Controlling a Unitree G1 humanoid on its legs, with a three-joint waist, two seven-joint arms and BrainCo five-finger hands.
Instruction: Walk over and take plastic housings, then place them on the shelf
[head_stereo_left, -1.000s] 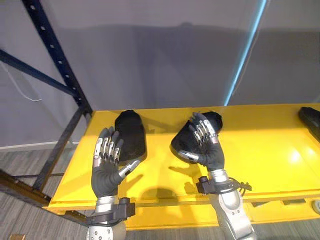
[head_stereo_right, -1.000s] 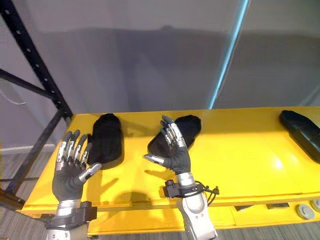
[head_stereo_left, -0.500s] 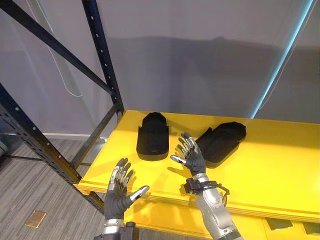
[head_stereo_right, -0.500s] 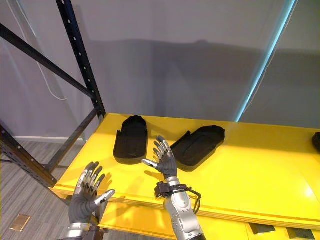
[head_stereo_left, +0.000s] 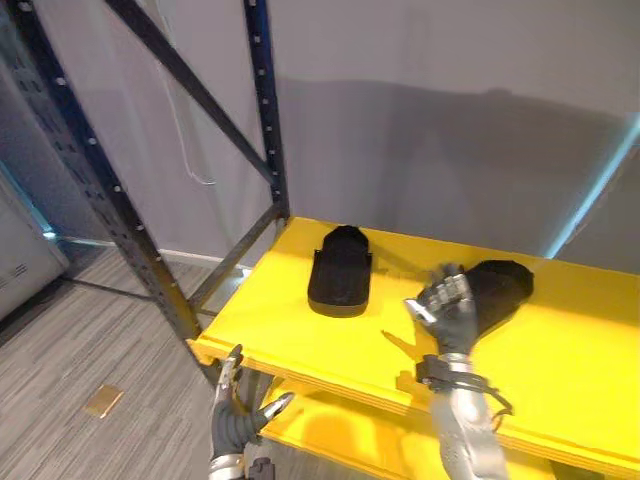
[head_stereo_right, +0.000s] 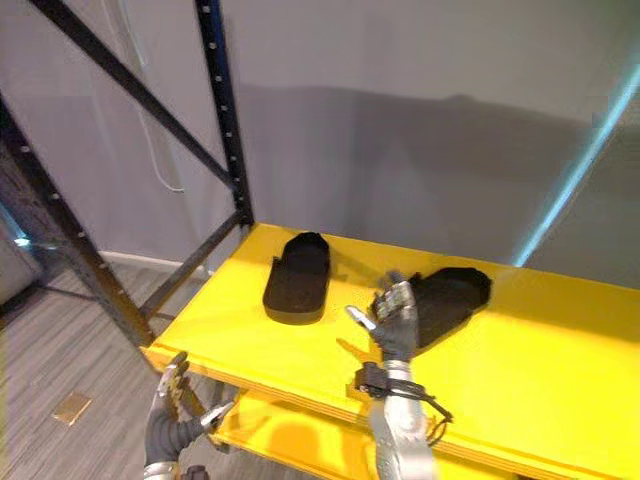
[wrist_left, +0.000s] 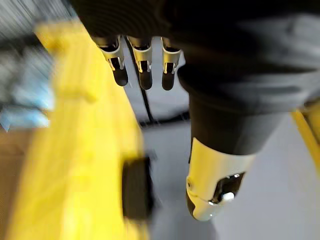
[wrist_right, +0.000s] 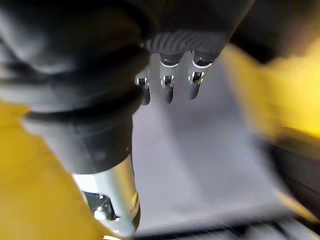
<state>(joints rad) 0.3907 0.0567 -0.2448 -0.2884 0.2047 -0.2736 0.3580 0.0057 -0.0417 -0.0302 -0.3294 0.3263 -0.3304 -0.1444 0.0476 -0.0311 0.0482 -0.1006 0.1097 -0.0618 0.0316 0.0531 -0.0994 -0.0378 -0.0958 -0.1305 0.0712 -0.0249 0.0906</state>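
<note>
Two black plastic housings lie on the yellow shelf (head_stereo_left: 300, 335). The left housing (head_stereo_left: 340, 272) rests near the back by the rack post. The right housing (head_stereo_left: 497, 288) lies at an angle further right. My right hand (head_stereo_left: 447, 305) is raised over the shelf just in front of the right housing, open, fingers up and thumb out, holding nothing. My left hand (head_stereo_left: 236, 415) hangs below the shelf's front edge, off its left corner, open with fingers spread and empty. Straight fingers (wrist_left: 142, 67) show in the left wrist view and straight fingers (wrist_right: 167, 82) in the right wrist view.
Dark blue rack uprights (head_stereo_left: 262, 110) and diagonal braces (head_stereo_left: 190, 85) rise at the shelf's left end. A grey wall stands close behind. A lower yellow shelf level (head_stereo_left: 350, 445) shows under the front edge. Grey plank floor (head_stereo_left: 70, 340) lies to the left, with a small tan piece (head_stereo_left: 103, 400) on it.
The camera has pulled back and swung, so the whole scene shifted. My left hand has dropped from above the shelf to below its front edge. Both housings stay put.
</note>
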